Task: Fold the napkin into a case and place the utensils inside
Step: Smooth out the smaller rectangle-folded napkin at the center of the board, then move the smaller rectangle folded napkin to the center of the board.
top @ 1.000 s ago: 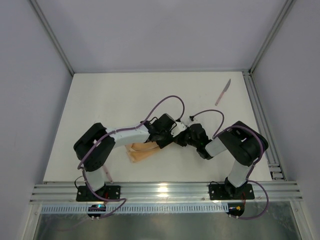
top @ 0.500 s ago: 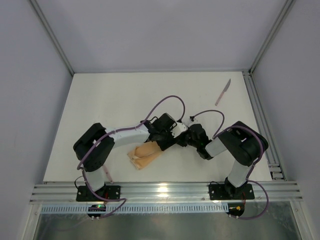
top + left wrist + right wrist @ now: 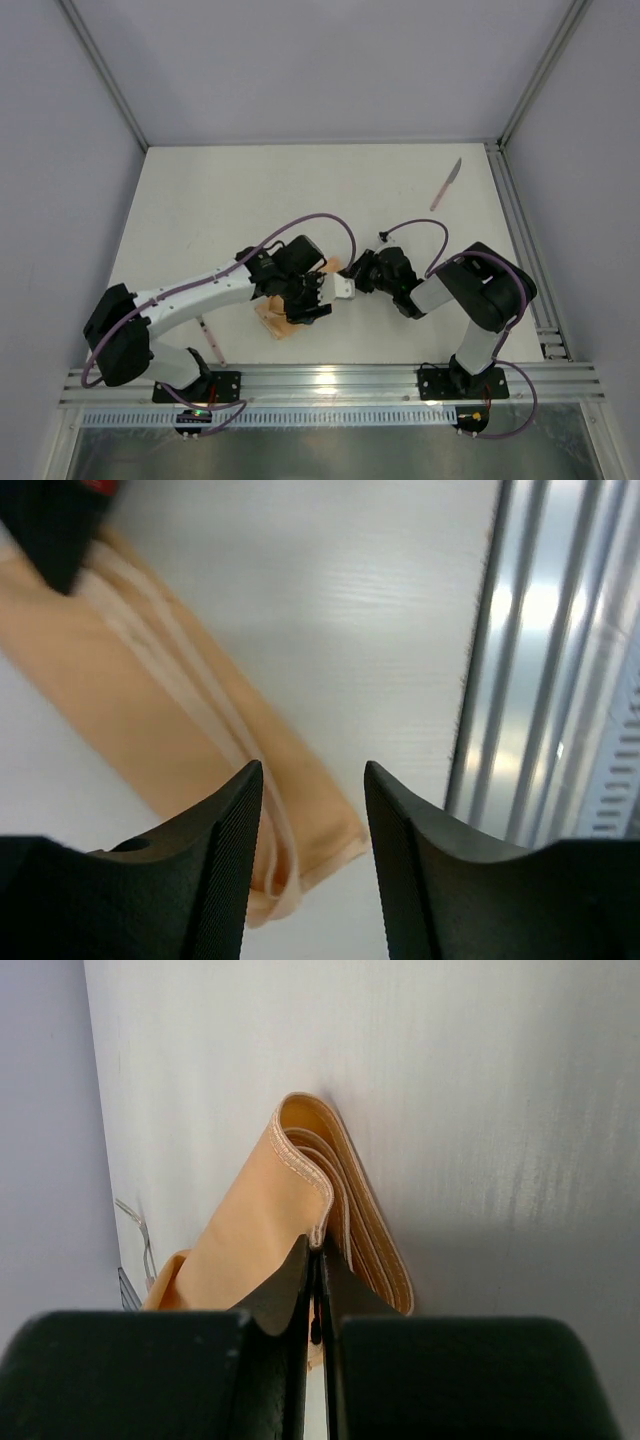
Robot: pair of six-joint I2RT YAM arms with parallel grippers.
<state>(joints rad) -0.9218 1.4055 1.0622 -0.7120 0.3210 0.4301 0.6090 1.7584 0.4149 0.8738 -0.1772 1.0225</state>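
The peach-orange napkin [image 3: 272, 322] lies folded into a narrow layered strip [image 3: 130, 700] near the table's front edge. My left gripper [image 3: 303, 306] hovers open over its near end [image 3: 312, 860], and the cloth shows in the gap with nothing pinched. My right gripper [image 3: 338, 289] is shut on the edge of the napkin's top layer [image 3: 318, 1245] and holds it close to the table. The pale knife [image 3: 446, 185] lies at the far right. The thin pink fork [image 3: 208, 340] lies left of the napkin by the front edge, and its tines show in the right wrist view [image 3: 145, 1245].
An aluminium rail [image 3: 330, 380] runs along the table's near edge, close to the napkin's end [image 3: 540, 680]. A second rail [image 3: 520, 230] borders the right side. Grey walls enclose the back and both sides.
My left arm has stretched out low to the left. Its gripper has moved from beside the right gripper to the napkin's near end. The right gripper has kept its hold.
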